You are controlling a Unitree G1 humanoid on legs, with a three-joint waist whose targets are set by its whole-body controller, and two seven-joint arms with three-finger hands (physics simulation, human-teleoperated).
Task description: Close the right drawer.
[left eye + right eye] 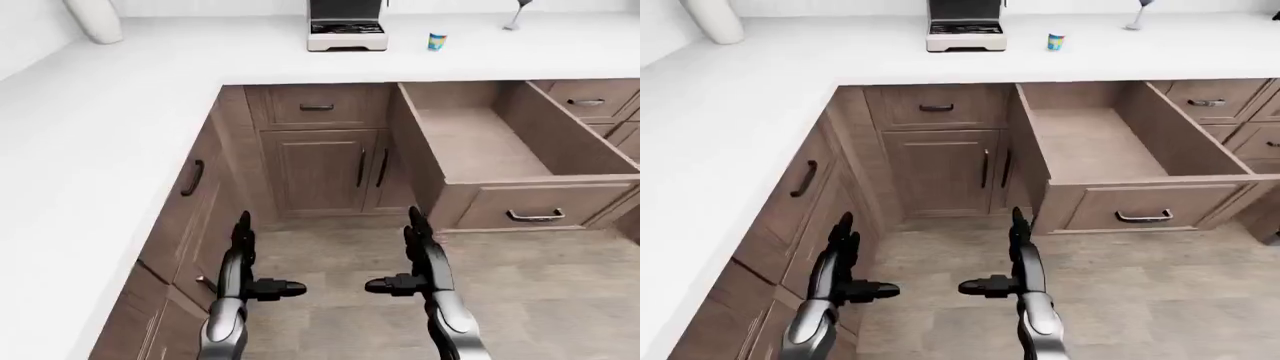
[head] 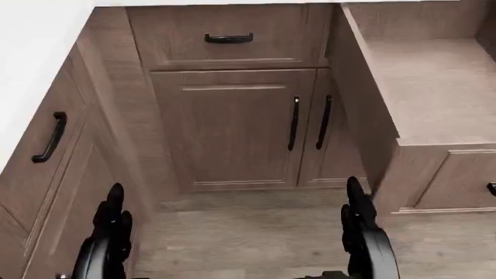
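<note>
The right drawer (image 1: 500, 142) stands pulled far out from under the white counter, empty, its brown front panel (image 1: 540, 206) with a metal handle (image 1: 535, 217) facing the bottom of the left-eye view. My left hand (image 1: 245, 255) hangs low at the left, fingers straight and thumb out, open and holding nothing. My right hand (image 1: 420, 251) is also open, just left of and below the drawer's front corner, not touching it.
An L-shaped white counter (image 1: 120, 120) runs along the left and top, carrying a coffee machine (image 1: 346, 26) and a small blue cup (image 1: 437, 41). Shut cabinet doors (image 1: 320, 169) and a shut drawer (image 1: 316, 106) lie left of the open one. Wood floor (image 1: 560, 292) spreads below.
</note>
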